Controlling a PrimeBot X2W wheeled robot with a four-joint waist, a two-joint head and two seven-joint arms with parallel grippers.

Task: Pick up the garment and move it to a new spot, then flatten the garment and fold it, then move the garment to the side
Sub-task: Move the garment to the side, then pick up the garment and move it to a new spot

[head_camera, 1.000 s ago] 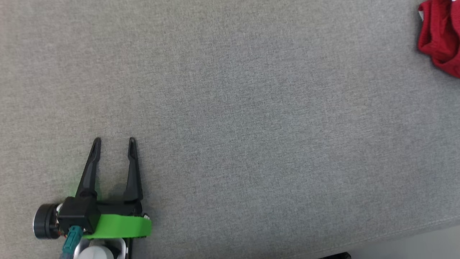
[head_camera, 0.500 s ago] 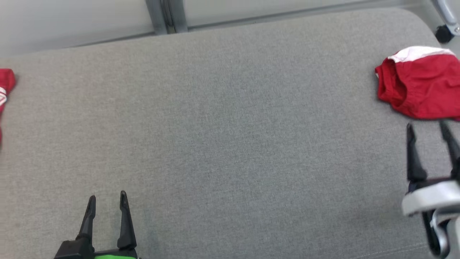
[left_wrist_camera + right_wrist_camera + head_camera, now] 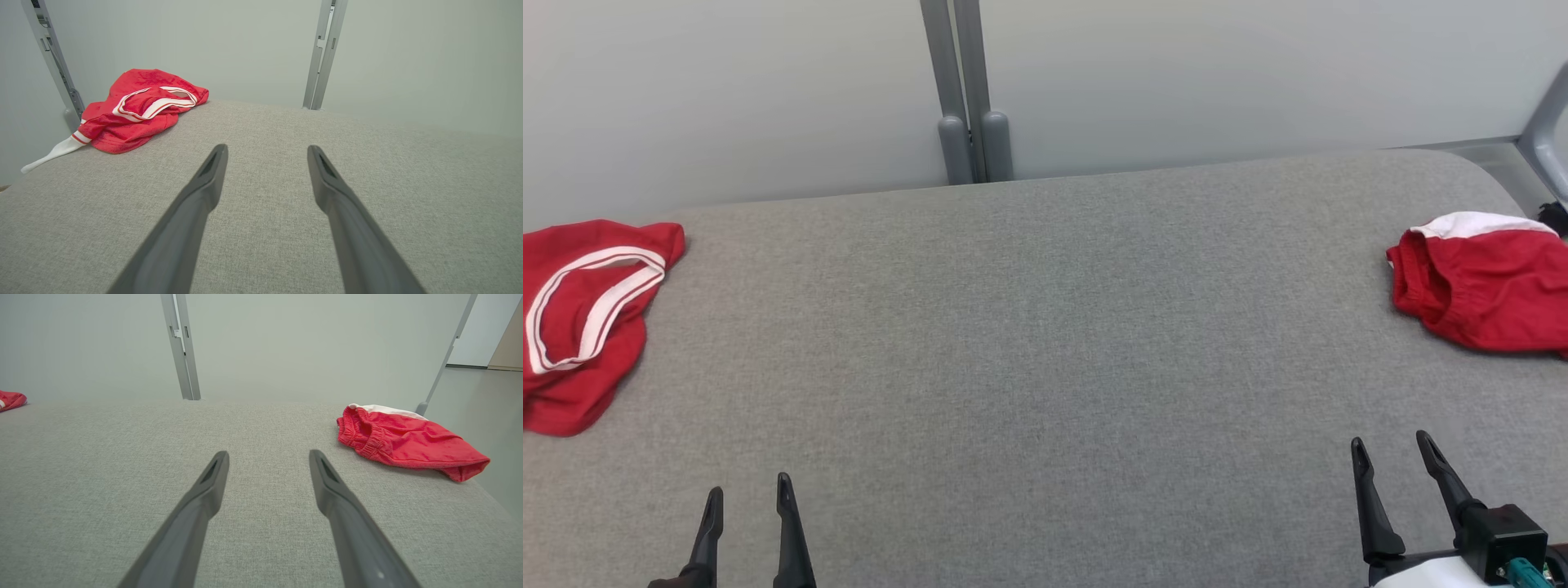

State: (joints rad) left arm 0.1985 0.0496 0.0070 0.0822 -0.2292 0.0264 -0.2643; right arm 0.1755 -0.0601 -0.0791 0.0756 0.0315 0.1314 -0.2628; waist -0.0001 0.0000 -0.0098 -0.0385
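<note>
— Two red garments lie on the grey counter (image 3: pixel 1045 367), well apart from each other. Where exactly?
— The red top with white trim (image 3: pixel 605 351) is bunched at the far left edge. The red shorts (image 3: pixel 1486 290) lie crumpled at the far right edge, with a white part on their far side.
— Which one is meant to be moved?
— I cannot tell.
— And the jaws?
— Both pairs stand wide and hold nothing. The left jaws are at the near left and the right jaws at the near right, each well apart from the garment on its side, with bare grey fabric between the fingers.
— Beyond the counter?
— A pale wall, with a grey post (image 3: pixel 964 98) near the middle.
</note>
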